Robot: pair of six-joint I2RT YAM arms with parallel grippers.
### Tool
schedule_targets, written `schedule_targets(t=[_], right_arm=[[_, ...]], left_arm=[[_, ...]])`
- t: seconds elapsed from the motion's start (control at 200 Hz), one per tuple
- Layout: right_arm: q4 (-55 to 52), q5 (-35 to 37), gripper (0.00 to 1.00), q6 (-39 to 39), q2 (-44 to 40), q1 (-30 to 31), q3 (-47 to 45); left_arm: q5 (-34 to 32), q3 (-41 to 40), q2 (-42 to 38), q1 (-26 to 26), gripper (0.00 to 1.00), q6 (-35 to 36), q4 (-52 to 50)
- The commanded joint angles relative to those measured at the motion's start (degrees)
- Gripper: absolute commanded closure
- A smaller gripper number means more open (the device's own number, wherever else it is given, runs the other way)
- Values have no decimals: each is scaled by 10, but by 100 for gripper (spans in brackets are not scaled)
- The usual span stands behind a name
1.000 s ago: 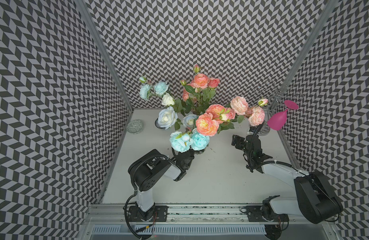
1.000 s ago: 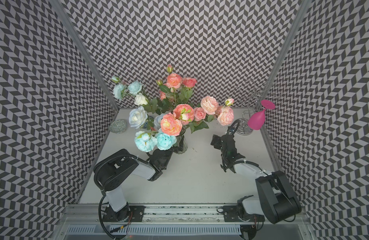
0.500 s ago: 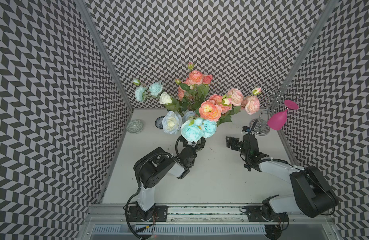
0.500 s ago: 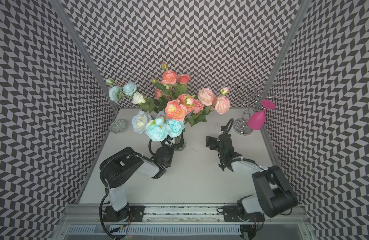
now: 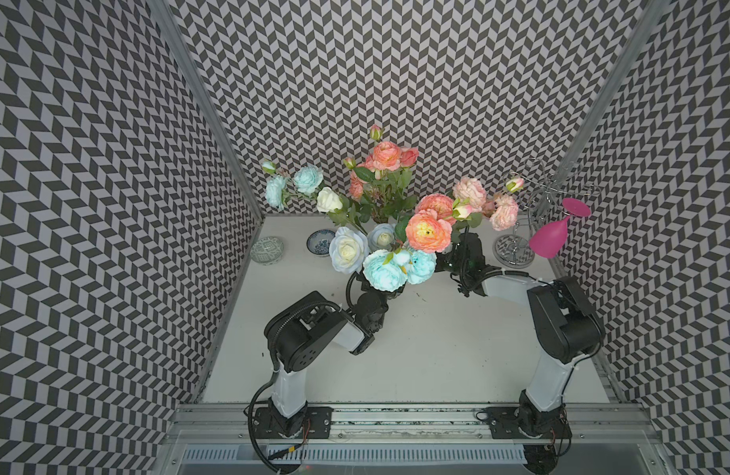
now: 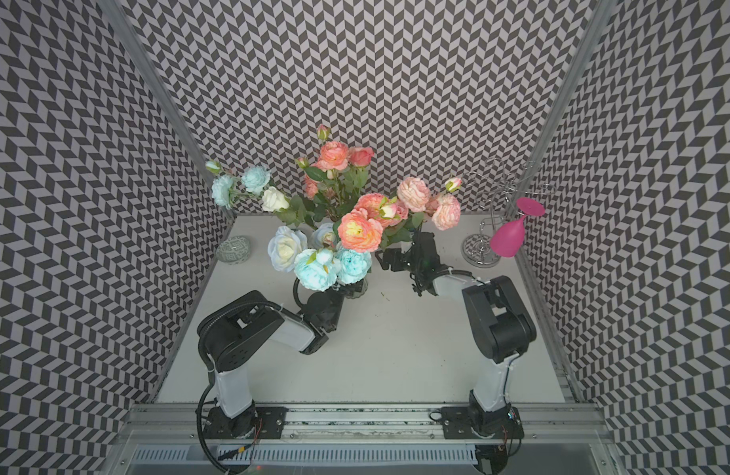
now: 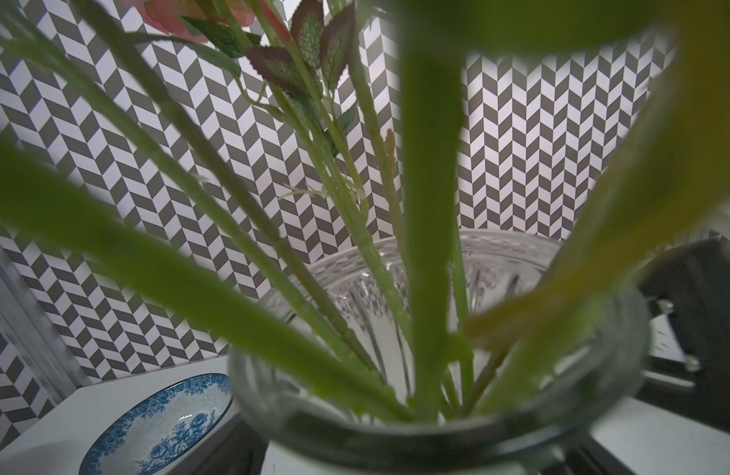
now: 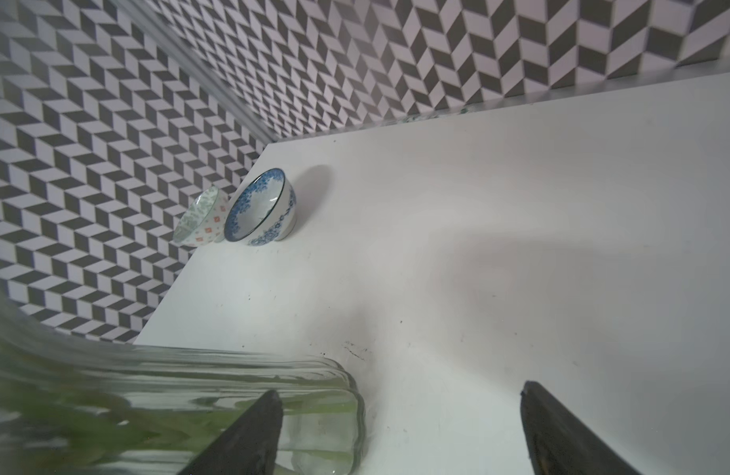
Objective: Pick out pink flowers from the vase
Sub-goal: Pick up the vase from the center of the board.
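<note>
Approach step: left gripper (image 6: 333,297) wide open around vase (image 7: 499,263), right gripper (image 8: 400,388) open, empty, vase just beside one finger; next needs one stem of the pink flowers (image 5: 429,232) between its jaws.

Both top views are bright and evenly lit from above; shadows on the white worktop (image 5: 417,362) are faint. In the left wrist view the nearest green stalks (image 7: 431,205) are dim and blurred. In the right wrist view the vase (image 8: 231,382) is smeared, the bowls (image 8: 260,207) are sharp, and a wide soft shadow crosses the worktop.
</note>
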Motion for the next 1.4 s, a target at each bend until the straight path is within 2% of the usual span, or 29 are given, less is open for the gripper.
schedule_targets(t=[0.0,0.125,0.401,0.646,0.756,0.982,1.297,1.392], right_arm=[[4,-100,12,-20,34,3,35],[16,-130,13,-12,63,3,47],[18,-136,14,-12,110,14,95],[1,-133,14,-18,141,17,133],[-2,-144,17,-24,149,19,136],[38,-149,18,-20,127,29,85],[55,-134,21,-33,88,52,34],[54,-130,21,-35,79,55,22]], left_arm=[[24,-13,-14,8,1,-2,8],[52,-25,-25,15,1,-17,-3],[94,-22,-32,31,0,-47,-24],[147,-14,-31,32,0,-24,-40],[136,0,-23,33,0,-12,-45],[99,17,-18,40,1,-23,-39],[86,24,-17,47,1,-20,-46],[100,23,-29,59,1,-51,-68]])
